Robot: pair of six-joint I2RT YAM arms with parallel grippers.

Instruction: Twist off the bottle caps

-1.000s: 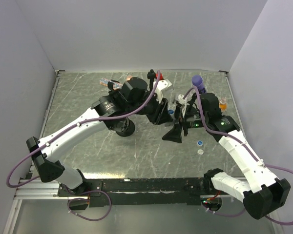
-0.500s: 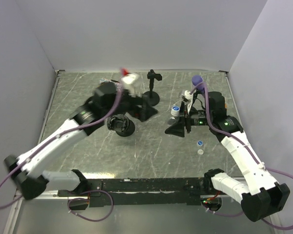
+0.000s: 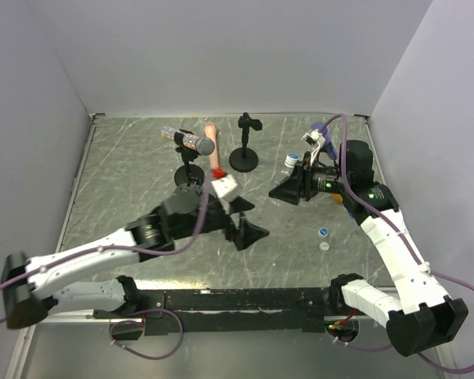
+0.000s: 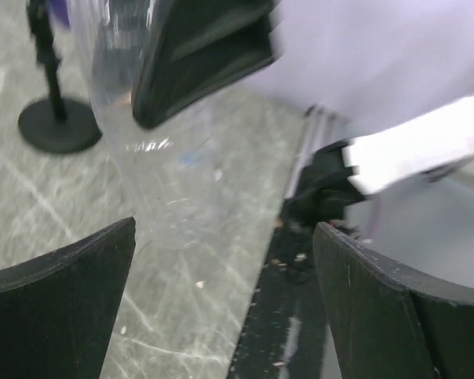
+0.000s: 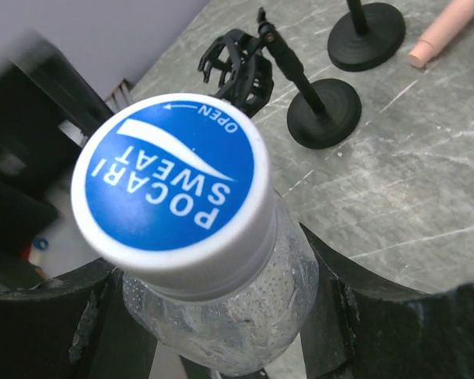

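- Nearest me, a whitish cap (image 3: 325,245) and a blue cap (image 3: 322,232) lie loose on the desk (image 3: 126,162).
- My left gripper (image 3: 243,219) is spread wide, holding nothing.
- Further back, my right gripper (image 5: 213,335) clamps a clear bottle (image 5: 229,312), Pocari Sweat cap (image 5: 172,178) screwed on.

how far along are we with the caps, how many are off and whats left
Done: a loose blue cap and a loose whitish cap lie on the table by the right arm.
In hand: the right claw grips the clear bottle, whose Pocari Sweat cap is still on. The left claw is open and empty.
Left: twisting that cap off.
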